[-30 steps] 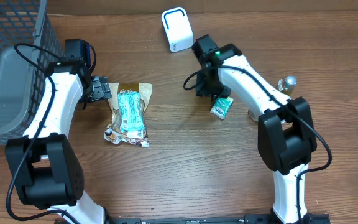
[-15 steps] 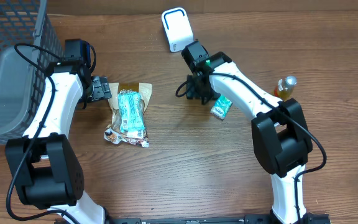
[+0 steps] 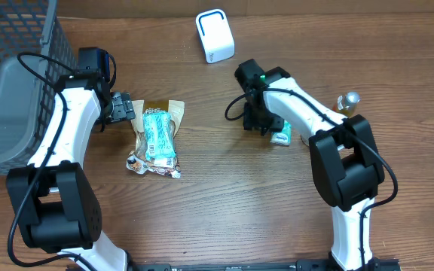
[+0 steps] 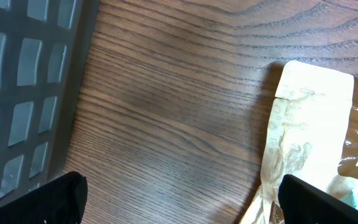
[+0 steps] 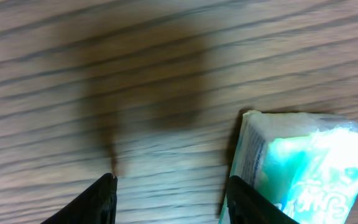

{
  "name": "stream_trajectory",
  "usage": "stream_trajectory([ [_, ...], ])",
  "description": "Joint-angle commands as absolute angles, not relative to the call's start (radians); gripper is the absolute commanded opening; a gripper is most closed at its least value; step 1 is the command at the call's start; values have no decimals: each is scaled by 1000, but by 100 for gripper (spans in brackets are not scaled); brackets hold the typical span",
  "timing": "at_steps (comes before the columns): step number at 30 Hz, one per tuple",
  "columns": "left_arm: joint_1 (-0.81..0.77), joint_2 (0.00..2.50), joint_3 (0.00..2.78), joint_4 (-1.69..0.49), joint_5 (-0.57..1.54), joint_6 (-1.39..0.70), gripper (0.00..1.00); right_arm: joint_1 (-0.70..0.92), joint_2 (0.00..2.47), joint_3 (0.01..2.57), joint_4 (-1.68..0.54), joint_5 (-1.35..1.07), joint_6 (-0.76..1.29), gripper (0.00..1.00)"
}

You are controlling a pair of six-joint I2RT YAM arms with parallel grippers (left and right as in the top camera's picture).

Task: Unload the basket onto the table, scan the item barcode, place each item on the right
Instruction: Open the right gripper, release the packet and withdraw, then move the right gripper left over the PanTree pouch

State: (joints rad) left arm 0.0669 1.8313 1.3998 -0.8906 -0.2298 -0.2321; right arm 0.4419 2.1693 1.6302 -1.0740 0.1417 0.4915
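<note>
A small green packet lies flat on the wooden table just right of my right gripper. In the right wrist view the packet sits outside the right-hand finger, touching or nearly touching it, and only bare wood shows between the open jaws of the gripper. The white scanner stands at the back centre. My left gripper stands wide open beside the top edge of a tan snack bag. In the left wrist view, the bag lies by the right finger of that gripper.
A grey wire basket fills the back left corner, and its wall is close to the left gripper. A small amber bottle with a silver cap stands right of the right arm.
The right arm swung left toward the scanner, then came back right and down. The green packet now lies slightly further right. The left arm has not moved.
</note>
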Motion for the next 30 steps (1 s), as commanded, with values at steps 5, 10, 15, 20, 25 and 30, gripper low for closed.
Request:
stream_trajectory([
  [5,62,1831,1405,-889,-243,-228,100,426,2160,1628,-1068,125,496,57],
  [10,62,1831,1405,-889,-243,-228,100,426,2160,1632,-1026,-11,458,56],
  [15,62,1831,1405,-889,-243,-228,99,426,2158,1677,-986,-359,340,55],
  [20,62,1831,1405,-889,-243,-228,100,432,2151,1687,-857,-783,191,55],
  [25,62,1831,1405,-889,-243,-228,99,445,2151,1687,-768,-806,177,56],
  [30,62,1831,1405,-889,-243,-228,99,468,2151,1679,-702,-783,173,61],
])
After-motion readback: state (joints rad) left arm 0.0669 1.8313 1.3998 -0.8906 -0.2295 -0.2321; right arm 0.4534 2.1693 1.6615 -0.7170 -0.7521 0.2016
